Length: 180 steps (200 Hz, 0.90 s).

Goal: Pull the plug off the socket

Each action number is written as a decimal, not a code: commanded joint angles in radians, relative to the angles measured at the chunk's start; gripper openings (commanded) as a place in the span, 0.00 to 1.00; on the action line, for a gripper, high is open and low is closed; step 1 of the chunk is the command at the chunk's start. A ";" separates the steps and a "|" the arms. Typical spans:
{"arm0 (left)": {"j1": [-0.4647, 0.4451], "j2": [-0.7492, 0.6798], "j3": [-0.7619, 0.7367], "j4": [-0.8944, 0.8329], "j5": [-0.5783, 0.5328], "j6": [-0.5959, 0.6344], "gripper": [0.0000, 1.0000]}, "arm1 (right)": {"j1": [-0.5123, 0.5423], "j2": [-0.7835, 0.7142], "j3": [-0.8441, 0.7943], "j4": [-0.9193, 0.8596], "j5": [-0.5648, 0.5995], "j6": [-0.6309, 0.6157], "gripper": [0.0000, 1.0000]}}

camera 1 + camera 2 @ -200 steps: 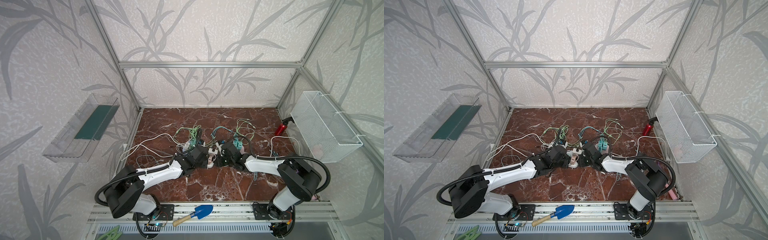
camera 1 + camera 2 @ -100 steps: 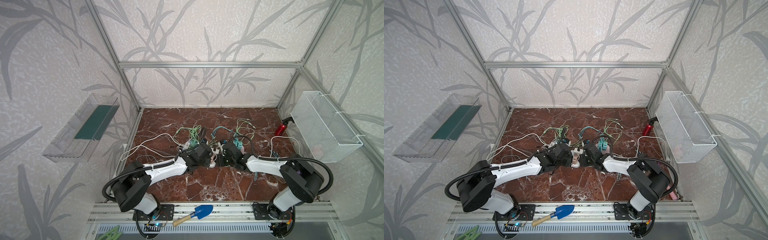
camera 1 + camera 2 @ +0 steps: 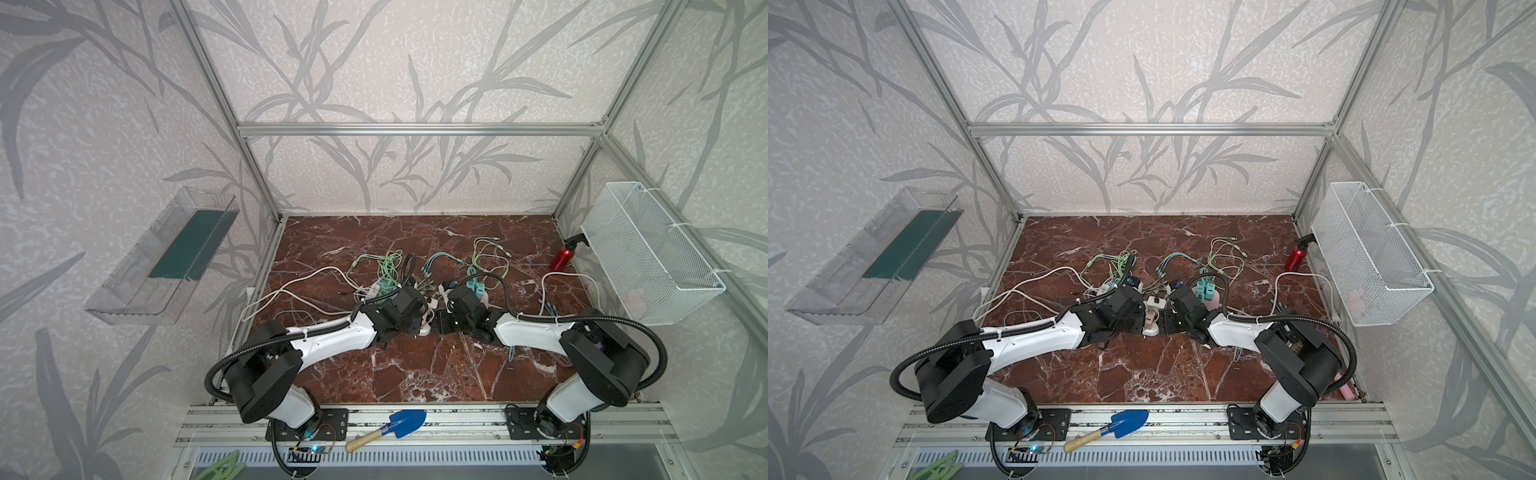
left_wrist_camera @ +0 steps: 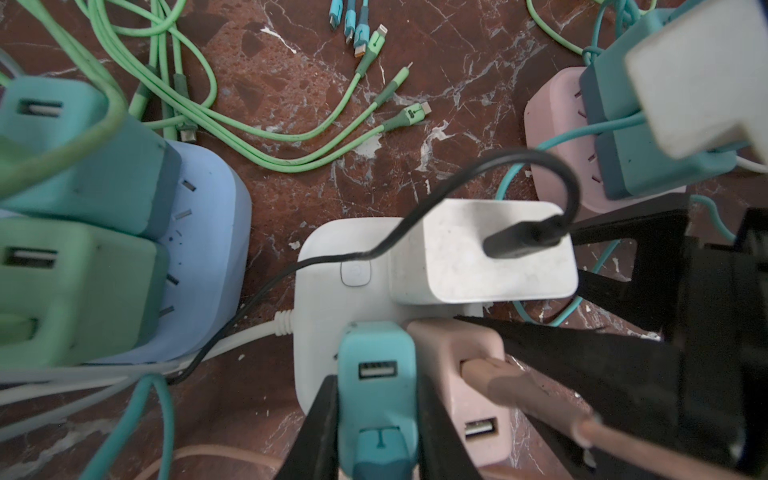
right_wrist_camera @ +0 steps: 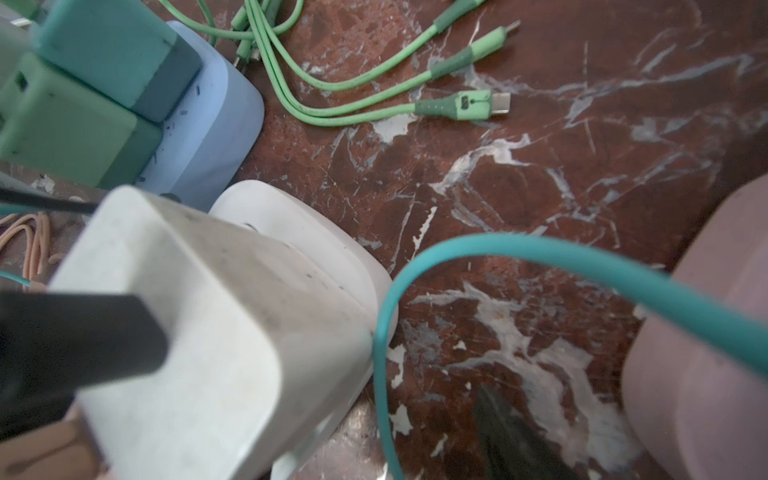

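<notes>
A teal plug stands in the white socket strip beside a pink charger and a white charger with a black cable. My left gripper is shut on the teal plug, one black finger on each side. In both top views my left gripper and right gripper meet over the strip at mid-table. The right gripper stands open around the white charger's end. One of its fingers is clear of the white charger, with bare floor between them.
A blue strip with green and teal chargers lies close by, and a pink strip with teal chargers on the other side. Loose green cables cover the floor behind. A red bottle and wire basket are far right.
The left arm has moved only a little, its gripper staying at the strip. The right gripper's jaws have spread wider; the right arm has barely shifted.
</notes>
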 commanded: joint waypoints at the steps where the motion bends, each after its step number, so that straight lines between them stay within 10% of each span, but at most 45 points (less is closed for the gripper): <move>1: -0.023 -0.092 -0.023 0.187 0.066 -0.024 0.00 | 0.026 0.066 -0.009 -0.158 -0.009 -0.049 0.69; 180: -0.074 -0.090 -0.048 0.234 -0.005 -0.005 0.00 | 0.061 0.146 0.068 -0.334 0.121 -0.133 0.68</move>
